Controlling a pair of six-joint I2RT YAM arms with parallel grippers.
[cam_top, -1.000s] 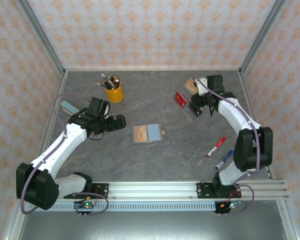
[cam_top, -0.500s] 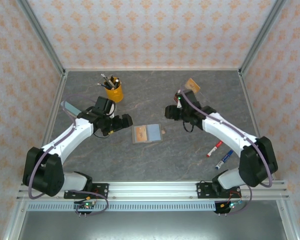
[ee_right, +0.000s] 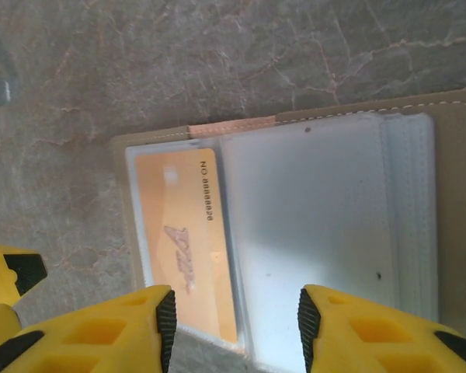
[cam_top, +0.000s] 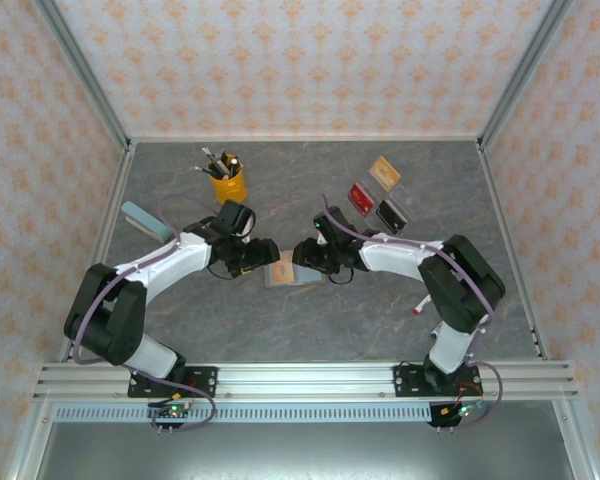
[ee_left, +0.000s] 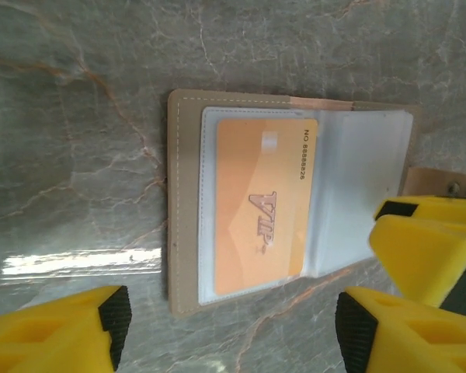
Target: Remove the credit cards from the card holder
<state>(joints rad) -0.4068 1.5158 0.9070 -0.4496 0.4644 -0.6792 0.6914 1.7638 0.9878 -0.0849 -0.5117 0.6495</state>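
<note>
The card holder (ee_left: pixel 342 194) lay open and flat on the grey, marble-veined bench (ee_left: pixel 78 116), its tan border framing pale plastic sleeves. An orange card (ee_left: pixel 260 206) printed "VIP", with a number along one edge, sat inside the left-hand sleeve. A tan closure tab (ee_left: pixel 439 180) with a small metal snap stuck out beyond the holder's right edge. The left claw (ee_left: pixel 233 322) stood with its yellow, black-padded fingers (ee_left: pixel 54 334) spread wide, one at each lower corner. The right claw (ee_left: pixel 396 225) reached in at the holder's right edge, just below the tab.
</note>
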